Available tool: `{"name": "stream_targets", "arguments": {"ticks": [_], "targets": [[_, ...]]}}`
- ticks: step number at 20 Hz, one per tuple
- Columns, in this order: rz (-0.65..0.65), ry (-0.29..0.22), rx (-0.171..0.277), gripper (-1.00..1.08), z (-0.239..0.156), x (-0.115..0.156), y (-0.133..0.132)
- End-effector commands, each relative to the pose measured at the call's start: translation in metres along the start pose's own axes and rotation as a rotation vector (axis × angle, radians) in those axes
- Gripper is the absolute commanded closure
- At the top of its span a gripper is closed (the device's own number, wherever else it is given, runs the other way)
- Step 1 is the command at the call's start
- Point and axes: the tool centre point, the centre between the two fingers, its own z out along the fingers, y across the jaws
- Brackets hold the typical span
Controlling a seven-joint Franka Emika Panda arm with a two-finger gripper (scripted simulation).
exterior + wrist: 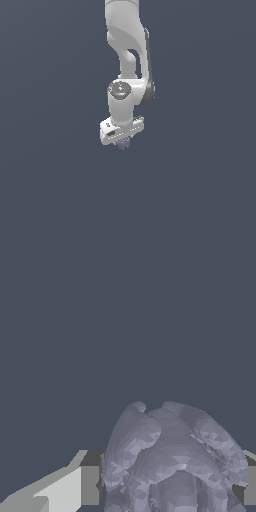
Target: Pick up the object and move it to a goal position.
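The object [124, 144] is a small bumpy grey-lavender lump that peeks out just under the white gripper [122, 135] in the exterior view. The hand covers most of it there. In the wrist view the object [172, 456] fills the space between the two fingers of the gripper [170, 487]. One grey finger pad [90, 485] presses against one side of the lump, and the other pad [250, 487] sits against its opposite side at the frame edge. The gripper is shut on the object.
A plain dark grey-blue surface [200, 200] spreads all around the arm. The white arm [126, 45] comes in from the top of the exterior view. No other objects show.
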Motion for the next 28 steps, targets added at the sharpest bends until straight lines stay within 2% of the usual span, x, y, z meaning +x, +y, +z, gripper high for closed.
{"name": "stream_targets", "arguments": {"ticks": [1,16,28], "targets": [[0.0,0.001,0.0,1.08,-0.016,0.011,0.0],[-0.001,0.0,0.0,1.08,-0.13,0.094,-0.001],[-0.001,0.0,0.001,1.08,-0.191,0.142,0.0]]}}
